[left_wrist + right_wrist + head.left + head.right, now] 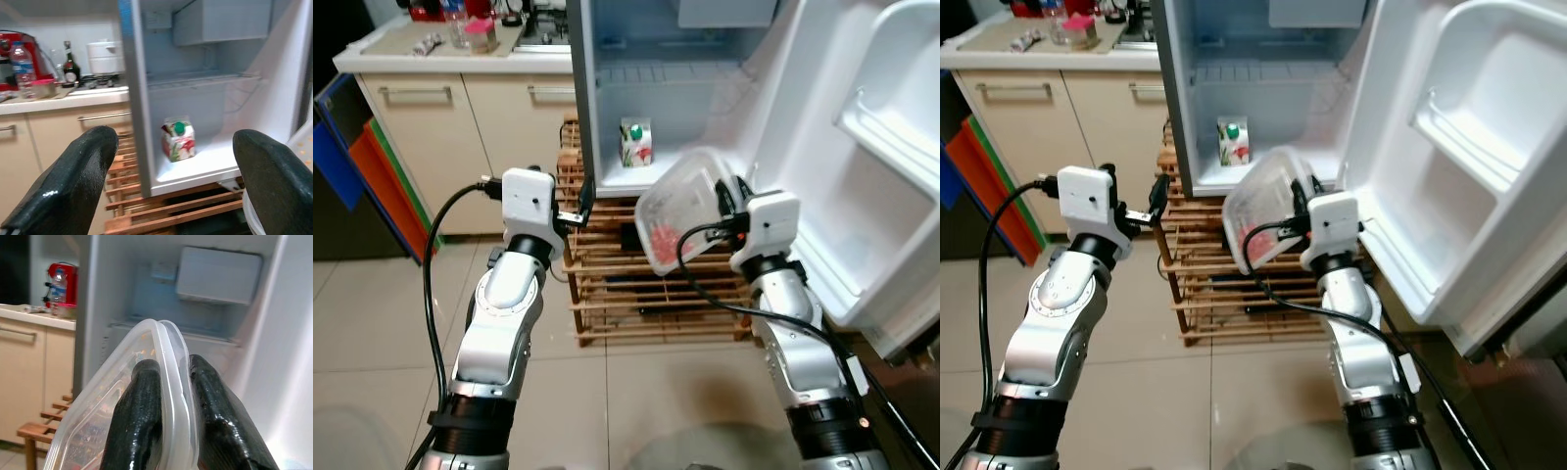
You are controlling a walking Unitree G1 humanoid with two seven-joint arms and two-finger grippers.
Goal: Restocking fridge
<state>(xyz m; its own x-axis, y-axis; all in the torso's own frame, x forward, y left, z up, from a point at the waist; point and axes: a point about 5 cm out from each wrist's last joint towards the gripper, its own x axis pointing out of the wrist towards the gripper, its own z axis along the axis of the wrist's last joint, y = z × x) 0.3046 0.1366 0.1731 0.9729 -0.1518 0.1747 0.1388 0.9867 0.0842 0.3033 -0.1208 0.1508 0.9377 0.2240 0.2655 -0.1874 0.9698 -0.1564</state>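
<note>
A small fridge (582, 88) stands open on a wooden rack, its door (881, 166) swung to the right. On its bottom shelf stands a small carton (636, 142) with a green cap, also seen as the carton (178, 141). My right gripper (722, 201) is shut on the rim of a clear plastic food container (680, 211) with red pieces inside, held tilted just in front of and below the fridge opening. In the right wrist view the fingers (142, 421) clamp the container (166, 396). My left gripper (585, 201) is open beside the fridge's left front edge, holding nothing.
A slatted wooden rack (636, 294) carries the fridge. To the left is a cream cabinet (460, 117) with a worktop holding a bottle (20, 58), jars and a stove. Red and blue panels (372, 166) lean at the far left. Tiled floor lies below.
</note>
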